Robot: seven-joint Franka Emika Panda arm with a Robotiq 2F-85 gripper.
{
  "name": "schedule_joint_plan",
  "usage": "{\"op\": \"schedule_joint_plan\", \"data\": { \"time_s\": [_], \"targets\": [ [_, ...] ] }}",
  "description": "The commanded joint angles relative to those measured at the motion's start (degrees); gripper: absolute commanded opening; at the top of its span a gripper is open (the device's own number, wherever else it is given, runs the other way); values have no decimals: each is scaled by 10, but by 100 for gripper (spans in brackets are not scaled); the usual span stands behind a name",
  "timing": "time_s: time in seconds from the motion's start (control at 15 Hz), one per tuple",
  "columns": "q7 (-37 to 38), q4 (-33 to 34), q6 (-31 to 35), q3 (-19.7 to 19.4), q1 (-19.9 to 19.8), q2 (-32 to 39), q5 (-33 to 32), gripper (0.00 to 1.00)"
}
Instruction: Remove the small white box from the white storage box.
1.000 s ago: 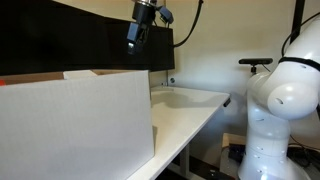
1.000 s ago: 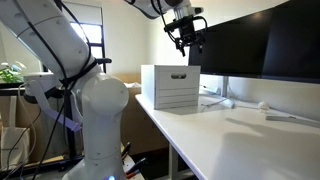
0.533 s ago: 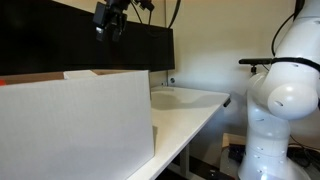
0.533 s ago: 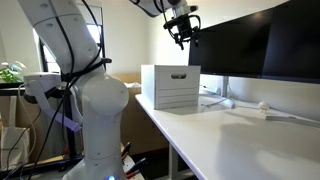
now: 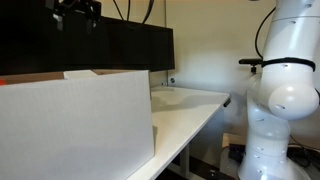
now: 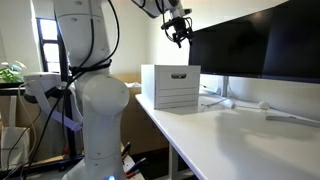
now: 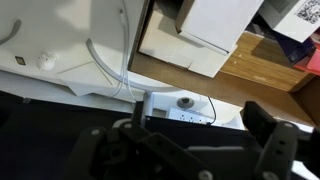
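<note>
White desk (image 5: 195, 105), dark monitors (image 5: 135, 45) behind. In an exterior view, white storage box (image 5: 75, 125) sat on the desk, gripper (image 5: 76, 10) high up. In an exterior view, gripper (image 6: 178, 28) hung above the box (image 6: 172, 87). Wrist view: gripper (image 7: 180, 140) spread wide, empty. Small white box could be seen.

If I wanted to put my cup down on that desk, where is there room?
The wide white stretch of desk in front of the monitor, beside the white storage box, is bare. Cables crowd the strip under the monitor.
</note>
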Motion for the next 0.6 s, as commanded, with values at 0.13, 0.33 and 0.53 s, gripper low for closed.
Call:
{"op": "schedule_joint_plan", "data": {
  "time_s": [0.13, 0.33, 0.53],
  "targets": [
    [166, 92, -75, 24, 52, 65, -57, 100],
    [288, 121, -116, 45, 97, 98, -106, 100],
    [394, 143, -153, 51, 140, 131, -130, 100]
  ]
}}
